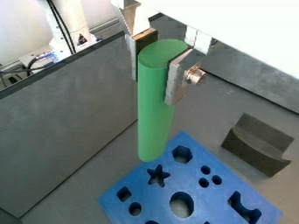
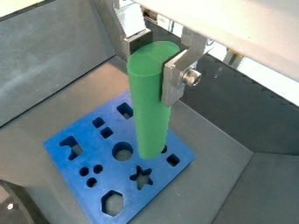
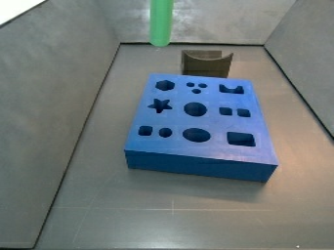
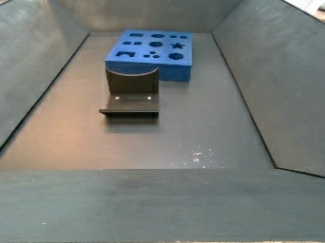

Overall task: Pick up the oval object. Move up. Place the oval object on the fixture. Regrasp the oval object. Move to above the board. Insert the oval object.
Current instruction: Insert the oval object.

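My gripper is shut on the oval object, a long bright green peg. The silver fingers clamp its upper end and it hangs straight down. Far below lies the board, a thick blue slab with many shaped holes. In a wrist view the peg's lower end shows over the board's edge near the star hole. In a side view only the peg's lower part enters at the top, high above the board. The fixture stands empty beside the board.
Grey walls enclose the bin floor on all sides. The board sits toward one end, with the fixture right beside it. Cables and rig frame show beyond the wall.
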Robot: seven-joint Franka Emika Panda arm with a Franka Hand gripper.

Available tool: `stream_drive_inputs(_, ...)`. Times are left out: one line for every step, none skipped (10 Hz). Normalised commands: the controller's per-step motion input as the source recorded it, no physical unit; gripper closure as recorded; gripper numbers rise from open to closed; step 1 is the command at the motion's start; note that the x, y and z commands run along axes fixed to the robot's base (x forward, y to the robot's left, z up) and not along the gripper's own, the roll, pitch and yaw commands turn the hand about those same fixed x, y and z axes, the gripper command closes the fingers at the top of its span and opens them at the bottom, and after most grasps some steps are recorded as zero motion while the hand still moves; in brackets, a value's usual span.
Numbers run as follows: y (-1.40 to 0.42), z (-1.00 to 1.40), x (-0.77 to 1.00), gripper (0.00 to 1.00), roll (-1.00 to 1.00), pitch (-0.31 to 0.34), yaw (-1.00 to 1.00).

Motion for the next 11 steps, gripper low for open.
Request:
stream_drive_inputs(-0.11, -0.07, 0.33, 1.0, 0.0, -0.003, -0.02)
stream_drive_inputs(-0.15, -0.09, 0.49, 1.0, 0.0, -0.026, -0.15)
stream_drive_inputs(-0.21, -0.13, 0.56, 1.0, 0.0, -0.027, -0.17)
stream_drive_inputs(-0.21, -0.19, 0.49, 1.0, 0.0, -0.049, -0.23)
stream_drive_inputs(-0.22, -0.22, 0.51, 1.0, 0.0, -0.036, -0.27)
stream_drive_inputs(-0.16, -0.21, 0.52, 1.0, 0.0, -0.003, -0.33)
stream_drive_inputs(-0.1, -0.16, 0.33, 1.0, 0.0, 0.0, -0.36)
stream_drive_inputs(0.0, -0.15, 0.25, 1.0, 0.03, 0.0, -0.36)
stream_drive_inputs(0.0, -0.19, 0.15, 1.0, 0.06, 0.03, -0.47)
stream_drive_inputs(0.0, -0.19, 0.07, 1.0, 0.06, 0.02, -0.67)
stream_drive_inputs(0.0, -0.19, 0.13, 1.0, 0.05, 0.0, -0.81)
